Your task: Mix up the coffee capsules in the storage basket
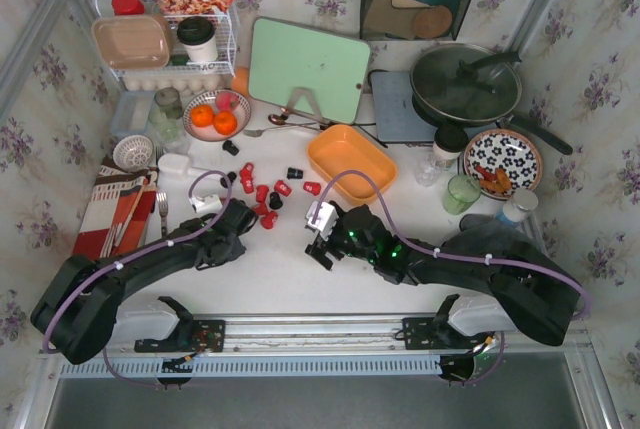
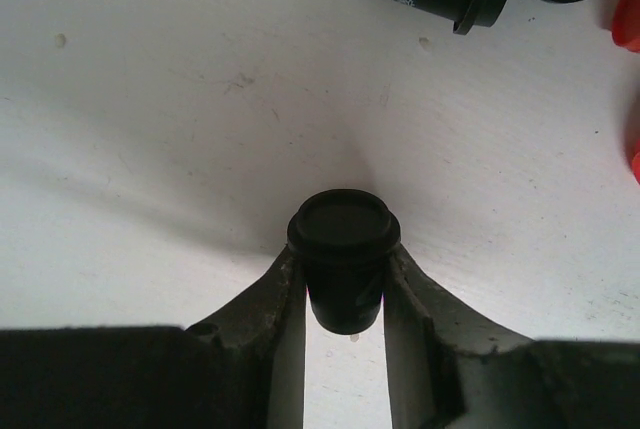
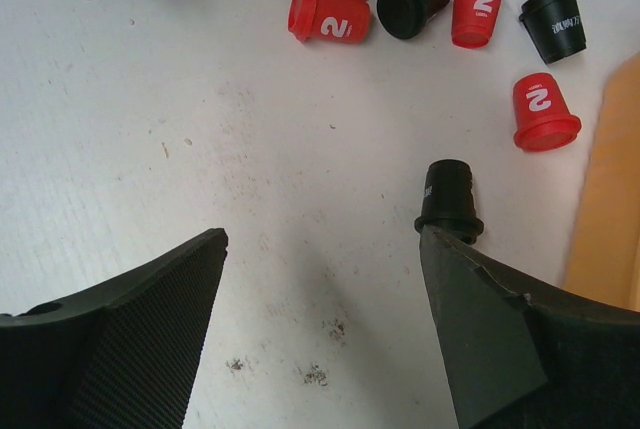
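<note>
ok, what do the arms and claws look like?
Left arm and right arm: bulky black, each trailing a pale purple cable with white ties. Green lights on the right arm. Left claw and right claw: two black wedge fingers each; the right's look ribbed.

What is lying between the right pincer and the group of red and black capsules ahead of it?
Only bare white table, seen in the right wrist view. One black capsule sits apart, at one fingertip.
</note>
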Motion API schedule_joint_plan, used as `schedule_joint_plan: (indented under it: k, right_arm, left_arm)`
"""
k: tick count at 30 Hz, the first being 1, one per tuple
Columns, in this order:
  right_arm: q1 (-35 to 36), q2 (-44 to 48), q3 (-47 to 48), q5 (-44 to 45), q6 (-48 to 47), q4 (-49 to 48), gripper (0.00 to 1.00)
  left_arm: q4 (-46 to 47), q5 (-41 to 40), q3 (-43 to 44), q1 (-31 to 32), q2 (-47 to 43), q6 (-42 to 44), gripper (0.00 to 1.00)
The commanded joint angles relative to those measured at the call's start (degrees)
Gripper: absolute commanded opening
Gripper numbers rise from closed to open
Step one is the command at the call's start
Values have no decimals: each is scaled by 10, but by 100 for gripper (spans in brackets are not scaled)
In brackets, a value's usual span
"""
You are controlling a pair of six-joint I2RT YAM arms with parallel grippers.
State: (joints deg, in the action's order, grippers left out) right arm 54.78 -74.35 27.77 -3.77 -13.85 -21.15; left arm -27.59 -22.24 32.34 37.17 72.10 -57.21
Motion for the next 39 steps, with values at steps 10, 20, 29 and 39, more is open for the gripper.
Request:
schedule_joint_plan:
  k: [10, 20, 29, 39]
  right_arm:
    - [3, -7, 6, 3, -6, -8, 86]
    - [5, -16, 13, 5, -7, 1, 87]
    - [6, -12, 7, 6, -9, -10, 87]
    - [11, 8, -30, -14, -22, -70, 88]
  left_arm:
    - [1, 4, -11, -1, -15, 7, 19]
    - [15, 5, -23, -1, -81, 50, 8]
    - [37, 18, -14, -1, -143, 138, 3]
    - [67, 81, 15, -1, -168, 240, 0]
